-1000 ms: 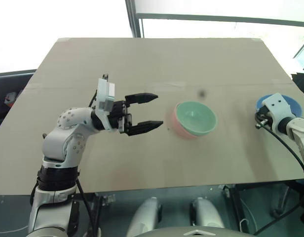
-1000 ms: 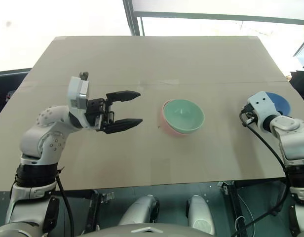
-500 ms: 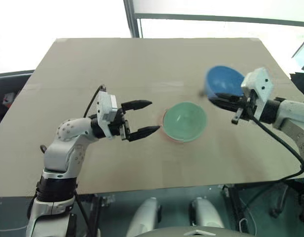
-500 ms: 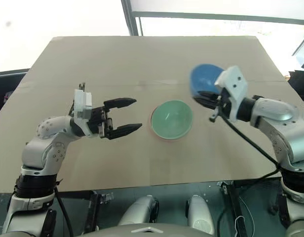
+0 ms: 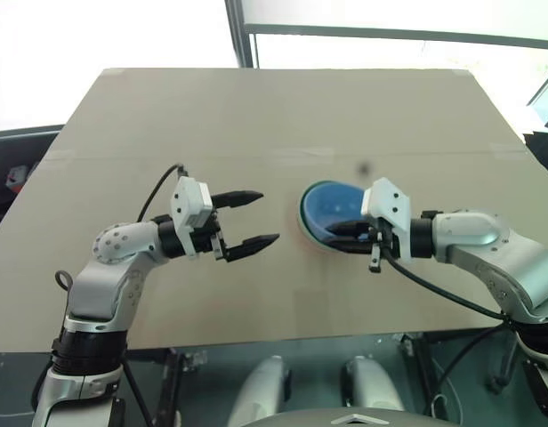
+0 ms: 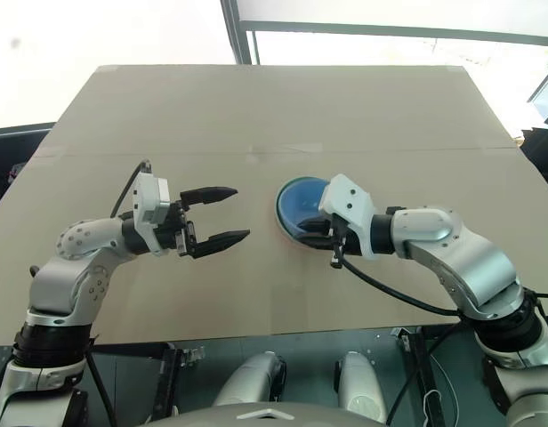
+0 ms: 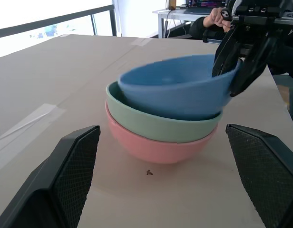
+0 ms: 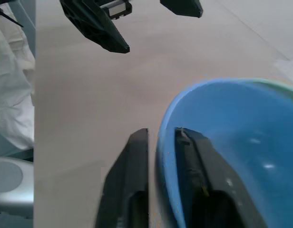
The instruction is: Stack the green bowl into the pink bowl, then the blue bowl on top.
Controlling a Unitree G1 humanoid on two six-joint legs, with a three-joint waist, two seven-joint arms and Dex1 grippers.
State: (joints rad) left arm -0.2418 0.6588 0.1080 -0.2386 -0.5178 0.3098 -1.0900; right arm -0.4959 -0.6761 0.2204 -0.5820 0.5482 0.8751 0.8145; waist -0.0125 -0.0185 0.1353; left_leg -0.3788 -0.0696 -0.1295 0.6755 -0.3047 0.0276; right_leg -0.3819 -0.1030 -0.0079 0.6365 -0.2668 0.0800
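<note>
the blue bowl is seen seated in the green bowl, tilted so that its rim is raised on the side toward the right gripper. the green bowl is nested in the pink bowl, and the stack of 3 is found near the middle of the tan surface. in the left wrist view the 3 rims are shown layered, pink lowest and blue uppermost, with a small dark speck on the surface just in front of the pink bowl.

the blue bowl's rim is straddled by the jaws of the right gripper, 1 finger inside the bowl and the other outside its wall; in the right wrist view a thin gap is visible between the outer finger and the rim, so a firm pinch cannot be told.

the left gripper is held above the surface just beside the stack, apart from it, pointed toward the bowls. its jaws are spread wide and nothing is held between them.
</note>
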